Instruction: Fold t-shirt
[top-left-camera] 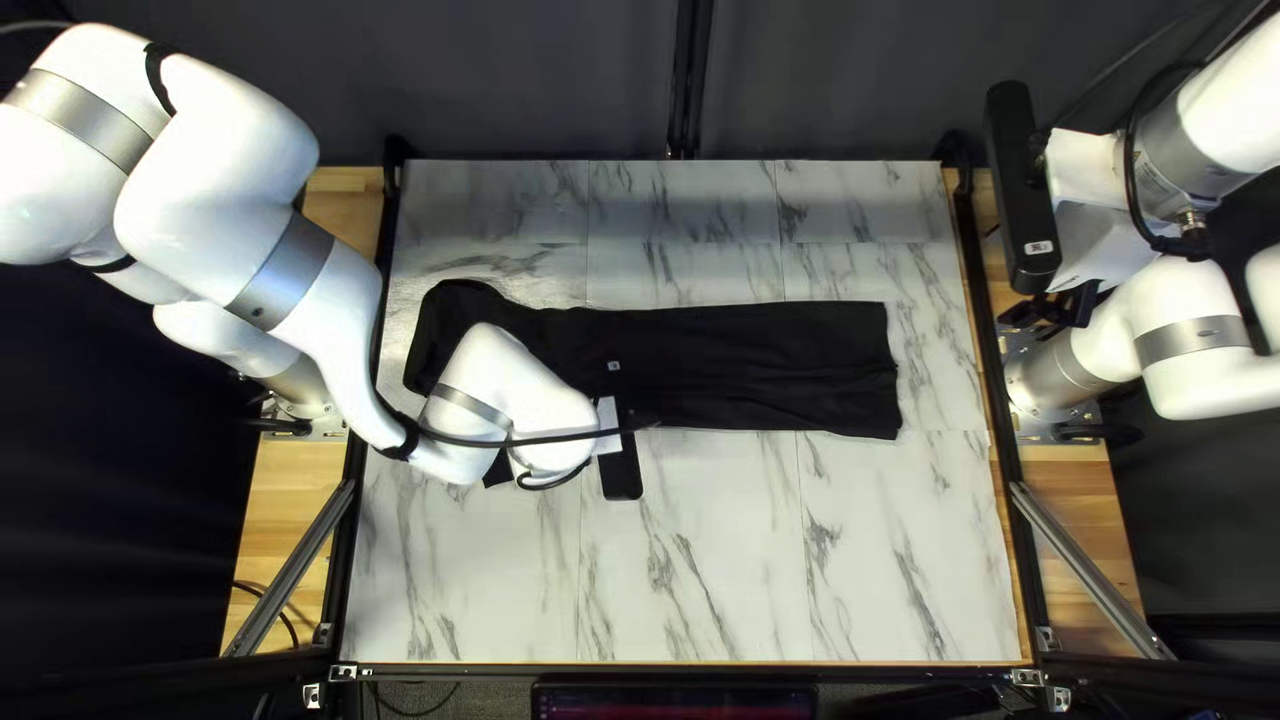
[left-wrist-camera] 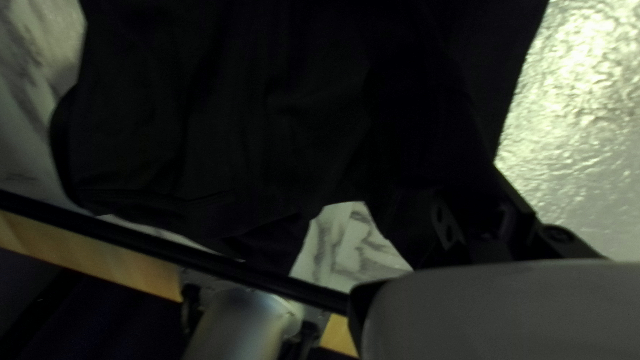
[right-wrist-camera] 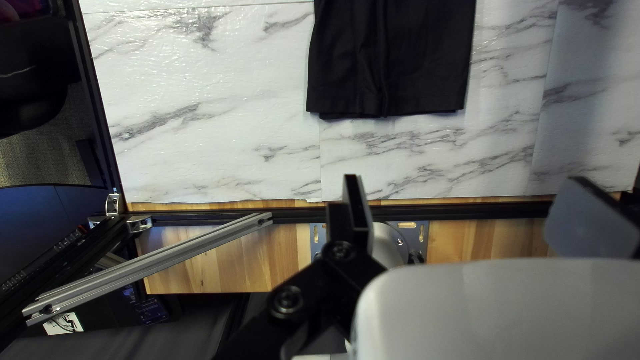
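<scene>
The black t-shirt (top-left-camera: 774,367) lies as a long strip across the table, its left end wider and uneven. My left gripper (top-left-camera: 611,424) is low over the shirt's near edge, mostly hidden by its mount and arm. In the left wrist view, dark cloth (left-wrist-camera: 233,113) spreads ahead of and beside the left gripper (left-wrist-camera: 490,223); black on black hides any contact. My right gripper (top-left-camera: 1054,310) is raised at the table's right edge, apart from the shirt. Its wrist view shows the right gripper (right-wrist-camera: 470,200) open, fingers wide apart, with the shirt's straight end (right-wrist-camera: 390,67) ahead.
The marble-patterned table top (top-left-camera: 800,560) shows bare along its near side and far side. Dark rails (top-left-camera: 1007,494) border it, with wooden strips and metal braces outside. My left forearm (top-left-camera: 307,280) crosses over the left rail and the shirt's left part.
</scene>
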